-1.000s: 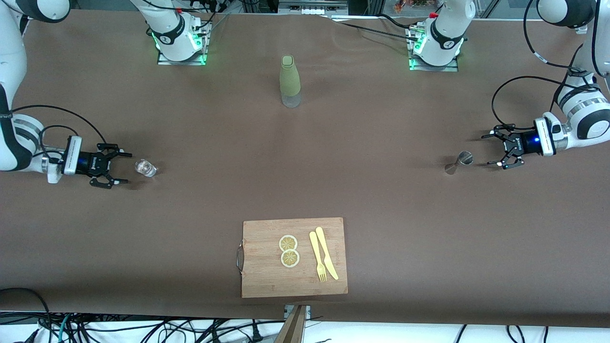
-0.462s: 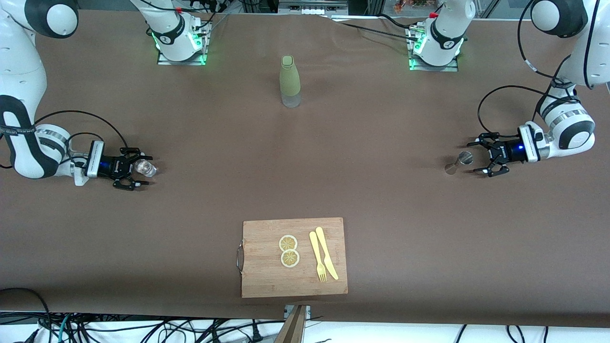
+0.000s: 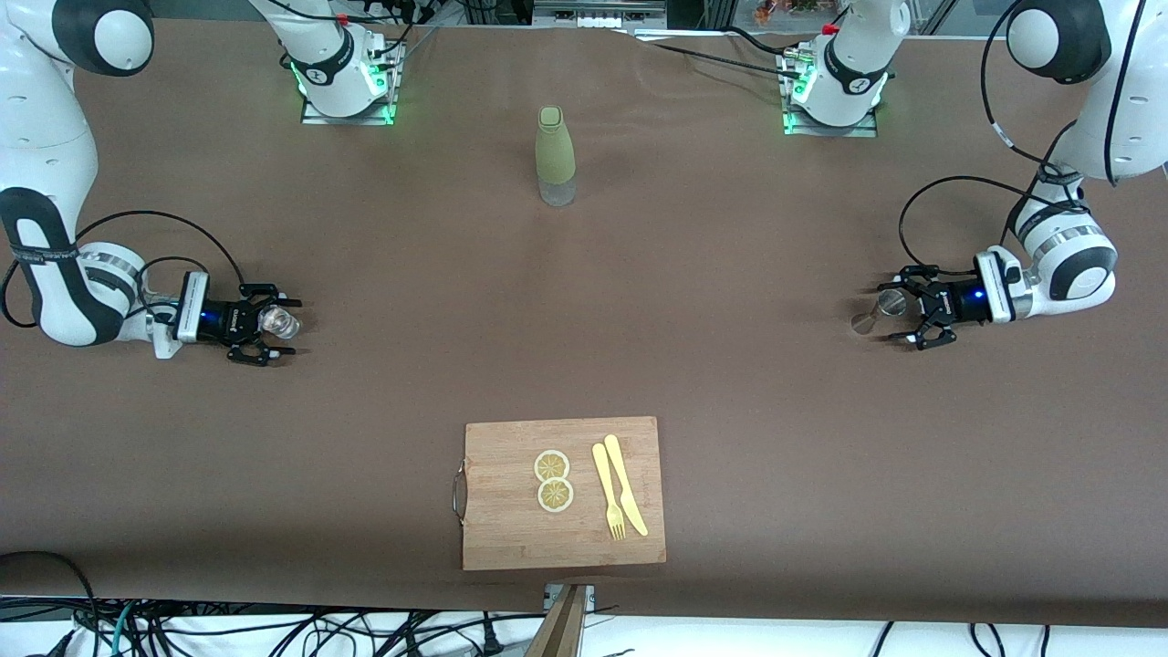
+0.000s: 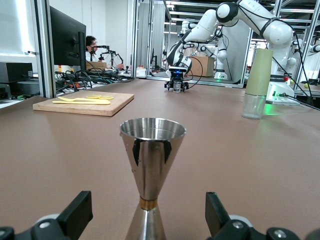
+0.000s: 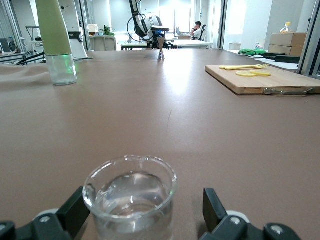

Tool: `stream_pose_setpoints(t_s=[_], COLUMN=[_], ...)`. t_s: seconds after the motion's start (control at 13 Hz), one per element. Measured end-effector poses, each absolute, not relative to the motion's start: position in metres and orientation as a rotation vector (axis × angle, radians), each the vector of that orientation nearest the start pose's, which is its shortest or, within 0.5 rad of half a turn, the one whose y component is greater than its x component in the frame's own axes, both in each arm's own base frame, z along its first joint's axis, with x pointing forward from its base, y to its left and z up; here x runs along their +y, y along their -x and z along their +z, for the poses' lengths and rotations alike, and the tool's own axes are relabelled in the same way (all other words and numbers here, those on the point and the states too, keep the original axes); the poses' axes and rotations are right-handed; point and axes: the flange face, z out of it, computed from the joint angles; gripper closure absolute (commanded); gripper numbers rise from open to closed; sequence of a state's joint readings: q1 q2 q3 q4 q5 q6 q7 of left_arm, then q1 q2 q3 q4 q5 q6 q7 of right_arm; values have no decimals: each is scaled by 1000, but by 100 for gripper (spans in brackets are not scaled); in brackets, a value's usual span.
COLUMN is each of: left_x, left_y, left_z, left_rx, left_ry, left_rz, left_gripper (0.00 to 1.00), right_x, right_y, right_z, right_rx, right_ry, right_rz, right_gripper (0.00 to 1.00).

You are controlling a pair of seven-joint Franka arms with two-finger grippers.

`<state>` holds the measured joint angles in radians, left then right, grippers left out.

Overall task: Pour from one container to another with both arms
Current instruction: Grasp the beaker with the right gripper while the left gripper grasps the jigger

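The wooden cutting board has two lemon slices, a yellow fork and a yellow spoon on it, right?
Almost. The wooden cutting board holds two lemon slices and a yellow fork, but the piece beside the fork is a yellow knife, not a spoon. The front view shows its long flat blade.

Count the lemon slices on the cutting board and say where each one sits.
2. Both lie on the cutting board, touching, beside the fork. One lemon slice is farther from the front camera; the other slice is nearer. None appears hidden.
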<state>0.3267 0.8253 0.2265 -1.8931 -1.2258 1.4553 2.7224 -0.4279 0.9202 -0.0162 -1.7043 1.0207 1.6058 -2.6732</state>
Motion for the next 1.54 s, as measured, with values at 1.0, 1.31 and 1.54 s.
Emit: stream_pose_setpoints(t_s=[1.0, 1.31, 1.54], left_x=[168, 168, 168], left_y=[-498, -497, -497], left_z=[73, 71, 71], left_rx=[-1231, -1229, -1230], left_ry=[-1452, -1452, -1451], left_rz=[1140, 1140, 1141], left_gripper=[78, 100, 100], right_x=[-158, -156, -154], right_y=[-542, -542, -544], right_z=[57, 59, 61], right_rx=[-1408, -1395, -1381], right_ry=[1388, 1370, 1361], right_rz=[-1030, -1039, -1056], right_gripper=[84, 86, 86])
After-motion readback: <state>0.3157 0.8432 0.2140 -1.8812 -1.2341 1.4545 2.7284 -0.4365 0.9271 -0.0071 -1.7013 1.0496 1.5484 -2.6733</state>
